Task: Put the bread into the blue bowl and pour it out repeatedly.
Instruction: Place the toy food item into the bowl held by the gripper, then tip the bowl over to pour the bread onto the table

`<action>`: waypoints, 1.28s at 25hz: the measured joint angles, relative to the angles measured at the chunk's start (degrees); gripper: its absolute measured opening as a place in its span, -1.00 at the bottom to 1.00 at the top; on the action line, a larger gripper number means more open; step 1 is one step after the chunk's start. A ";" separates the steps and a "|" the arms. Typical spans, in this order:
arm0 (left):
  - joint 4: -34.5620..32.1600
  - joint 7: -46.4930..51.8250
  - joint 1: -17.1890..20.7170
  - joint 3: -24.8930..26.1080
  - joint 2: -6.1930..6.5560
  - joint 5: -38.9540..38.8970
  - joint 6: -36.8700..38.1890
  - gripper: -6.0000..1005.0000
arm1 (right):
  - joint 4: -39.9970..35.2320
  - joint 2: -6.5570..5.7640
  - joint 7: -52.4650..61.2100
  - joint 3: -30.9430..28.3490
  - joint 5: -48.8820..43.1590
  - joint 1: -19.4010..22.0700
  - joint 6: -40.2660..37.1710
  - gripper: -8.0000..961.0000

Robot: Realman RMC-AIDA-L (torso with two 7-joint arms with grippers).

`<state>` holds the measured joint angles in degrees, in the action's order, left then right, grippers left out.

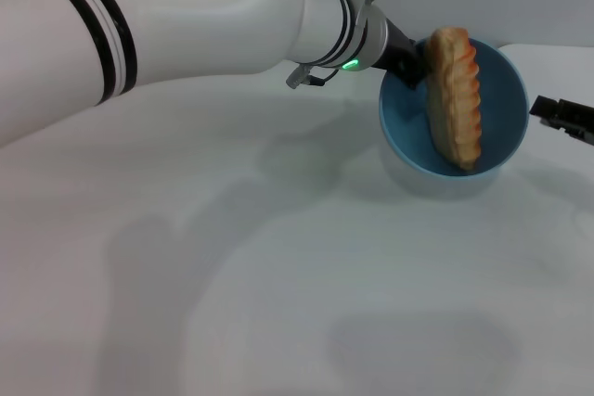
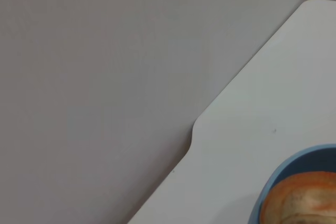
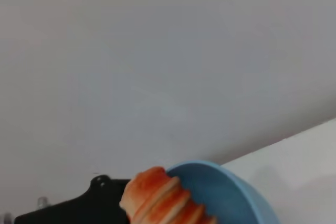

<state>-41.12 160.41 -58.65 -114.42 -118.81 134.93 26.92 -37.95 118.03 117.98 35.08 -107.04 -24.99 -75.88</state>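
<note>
The long ridged orange-brown bread (image 1: 455, 95) lies inside the tilted smooth light-blue bowl (image 1: 501, 76), upper right of the frame. The left gripper (image 1: 408, 60) grips the bowl's rim above the white table (image 1: 278, 303). The right gripper (image 1: 563, 118) waits at the right edge; I cannot tell its opening.

A bare lab-style test bench: plain white table (image 1: 278, 303) against a blank grey wall (image 2: 94, 77).

Smooth blue bowl (image 1: 501, 90), ridged bread (image 1: 455, 99)

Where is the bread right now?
In the head view the bread lies inside the blue bowl at the far right of the table, one end poking over the rim beside the left gripper.
</note>
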 joint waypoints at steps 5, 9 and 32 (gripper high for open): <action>0.06 -0.59 -0.05 -0.12 0.08 0.22 -1.98 -0.99 | -1.49 0.08 -6.20 -4.65 0.15 2.79 -0.33 -0.19; 0.15 -4.64 -0.36 -0.19 0.27 0.53 -3.63 -0.99 | 0.23 0.25 -20.29 -11.18 0.57 5.49 1.41 -0.19; -0.91 -22.11 -3.16 -7.96 -0.29 6.23 -15.56 -0.99 | 24.39 0.69 -76.37 -22.21 28.10 9.00 13.30 0.56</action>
<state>-42.04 138.30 -61.81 -122.37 -119.10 141.16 11.37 -13.56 118.71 41.61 12.87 -78.93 -15.99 -62.58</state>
